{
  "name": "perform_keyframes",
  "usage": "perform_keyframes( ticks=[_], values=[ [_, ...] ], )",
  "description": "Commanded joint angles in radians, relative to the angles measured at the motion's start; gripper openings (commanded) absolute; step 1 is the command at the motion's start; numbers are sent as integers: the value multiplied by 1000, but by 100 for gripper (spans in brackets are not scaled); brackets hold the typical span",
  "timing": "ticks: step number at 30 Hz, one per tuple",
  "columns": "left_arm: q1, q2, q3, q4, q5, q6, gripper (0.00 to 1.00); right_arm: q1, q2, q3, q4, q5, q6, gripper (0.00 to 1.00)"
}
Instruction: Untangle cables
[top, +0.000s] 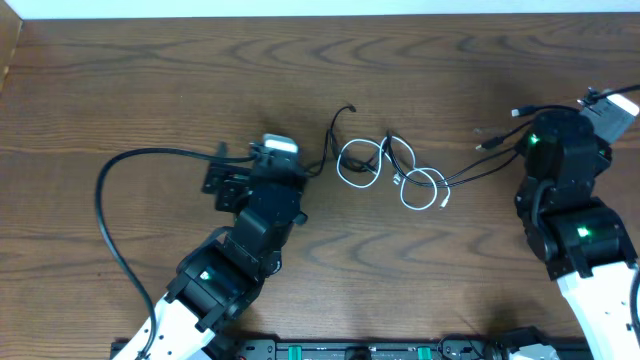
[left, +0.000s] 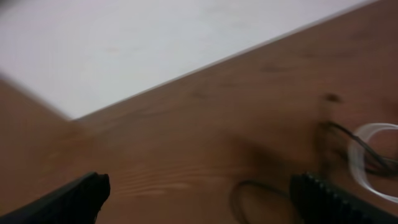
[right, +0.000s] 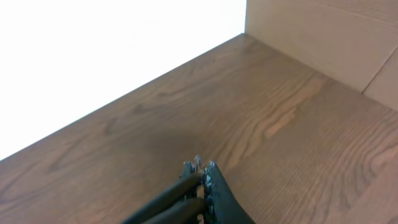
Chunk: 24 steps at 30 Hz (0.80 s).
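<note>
Tangle sits mid-worktop (top: 150, 80): the white cable (left: 352, 158) lies in two loops side by side, and the black cable (top: 332, 135) threads through both, with one free tail curling off toward the far edge on the left arm's side and its other strands running off toward the right arm.

My right end effector (right: 200, 168) is closed tight. Its wrist view shows dark strands pinched at the tips, which I take to be the black cable. My left end effector (left: 202, 183) is spread wide with nothing in it. It hovers at the left end of the tangle, a bend of black cable lying just inside one finger and the nearer white loop just beyond it.

The step in hand, as I judge it, is the left arm's grab. I want one cord only, so I would lower over the white loop where it lies clear of the black, set both fingers flat to the wood, and close squarely across it. With the right arm as anchor, I would then draw the two apart slowly and low. If the crossings cinch instead of sliding, I stop and feed slack back. The left wrist view is blurred, so I would confirm the grip from overhead first.
</note>
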<state>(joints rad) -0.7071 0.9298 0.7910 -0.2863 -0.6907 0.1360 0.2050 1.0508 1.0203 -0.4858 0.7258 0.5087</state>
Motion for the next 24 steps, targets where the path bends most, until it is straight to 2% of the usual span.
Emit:
perform_keyframes(
  ticks=[1,6,8,19,24],
  values=[
    [2,39,-2,-12,402,-20,98,-7,-35,3,2,-31,18,1],
    [2,118,-2,19,659,6,98,-7,-37,3,-5,-84,13,1],
    [2,166,-2,57,715,5,98,-7,-37,3,-6,-133,13,1],
    [2,546,-2,409,717,48,98,89,-52,4,-63,-169,10,1],
    [2,654,-2,527,716,47,98,139,-51,3,-105,-168,10,1]
  ],
)
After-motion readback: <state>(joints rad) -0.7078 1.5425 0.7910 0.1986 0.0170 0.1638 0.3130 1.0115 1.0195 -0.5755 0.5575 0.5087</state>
